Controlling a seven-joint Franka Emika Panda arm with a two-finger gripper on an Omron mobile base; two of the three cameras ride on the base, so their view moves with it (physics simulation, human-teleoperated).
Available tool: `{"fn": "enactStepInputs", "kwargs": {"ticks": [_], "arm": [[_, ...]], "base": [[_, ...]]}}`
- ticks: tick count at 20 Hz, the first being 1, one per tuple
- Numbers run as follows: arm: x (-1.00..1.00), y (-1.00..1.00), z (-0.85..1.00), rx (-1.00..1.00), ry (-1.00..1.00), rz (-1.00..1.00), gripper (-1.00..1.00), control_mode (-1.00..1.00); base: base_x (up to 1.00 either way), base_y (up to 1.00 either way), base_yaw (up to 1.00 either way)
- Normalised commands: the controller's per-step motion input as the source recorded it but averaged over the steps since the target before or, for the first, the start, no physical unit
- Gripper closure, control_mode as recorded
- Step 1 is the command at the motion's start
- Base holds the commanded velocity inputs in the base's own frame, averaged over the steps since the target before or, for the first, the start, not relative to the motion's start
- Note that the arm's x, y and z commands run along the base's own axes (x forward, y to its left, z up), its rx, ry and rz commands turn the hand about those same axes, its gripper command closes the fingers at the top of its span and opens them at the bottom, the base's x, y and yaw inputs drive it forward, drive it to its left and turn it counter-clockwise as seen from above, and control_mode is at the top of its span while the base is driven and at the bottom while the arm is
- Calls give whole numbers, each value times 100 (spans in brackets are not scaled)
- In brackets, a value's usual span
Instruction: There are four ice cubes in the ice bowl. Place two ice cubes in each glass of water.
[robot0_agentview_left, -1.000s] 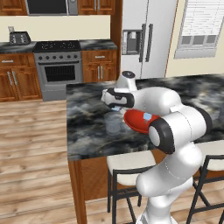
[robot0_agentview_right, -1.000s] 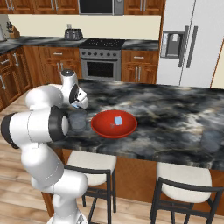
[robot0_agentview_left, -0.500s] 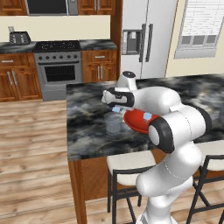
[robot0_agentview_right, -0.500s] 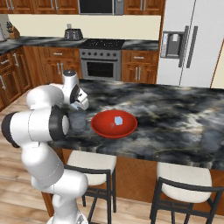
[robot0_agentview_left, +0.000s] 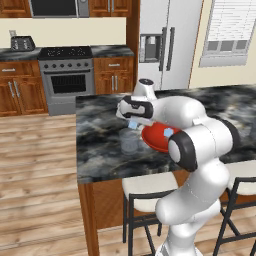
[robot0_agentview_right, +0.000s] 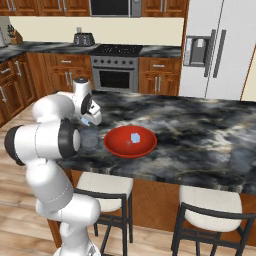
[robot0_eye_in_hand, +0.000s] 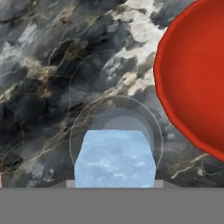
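My gripper (robot0_agentview_left: 132, 123) is shut on an ice cube (robot0_eye_in_hand: 115, 159), a pale blue block held right above the clear glass of water (robot0_eye_in_hand: 120, 117) at the counter's left end. In the left base view the held ice cube (robot0_agentview_left: 133, 125) hangs just over the glass (robot0_agentview_left: 129, 142). The red ice bowl (robot0_agentview_left: 156, 138) stands touching distance to the right of it, with one pale ice cube (robot0_agentview_right: 135, 137) lying inside. From the right base view the gripper (robot0_agentview_right: 86, 121) is over the near glass (robot0_agentview_right: 89, 139). A second glass (robot0_agentview_right: 242, 160) stands far to the right.
The dark marble island counter (robot0_agentview_right: 190, 125) has its front edge close to the bowl (robot0_agentview_right: 130, 142) and both glasses. Two stools (robot0_agentview_right: 102, 186) stand under that edge. A stove and fridge line the far wall.
The hand has risen a little with the ice cube, over the near glass. Bowl and glasses have stayed put.
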Motion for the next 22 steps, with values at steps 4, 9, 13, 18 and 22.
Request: {"fn": "enactStepInputs", "kwargs": {"ticks": [4, 9, 13, 18, 22], "arm": [[-7, 0, 0, 0, 1, 0, 100, -100], [-13, -6, 0, -3, 0, 0, 100, -100], [-11, -13, 0, -4, 0, 0, 100, -100], [10, 0, 0, 0, 0, 0, 100, -100], [26, 0, 0, 0, 0, 2, 100, -100]], "base": [[0, 0, 0], [0, 0, 0], [0, 0, 0], [0, 0, 0], [0, 0, 0]]}}
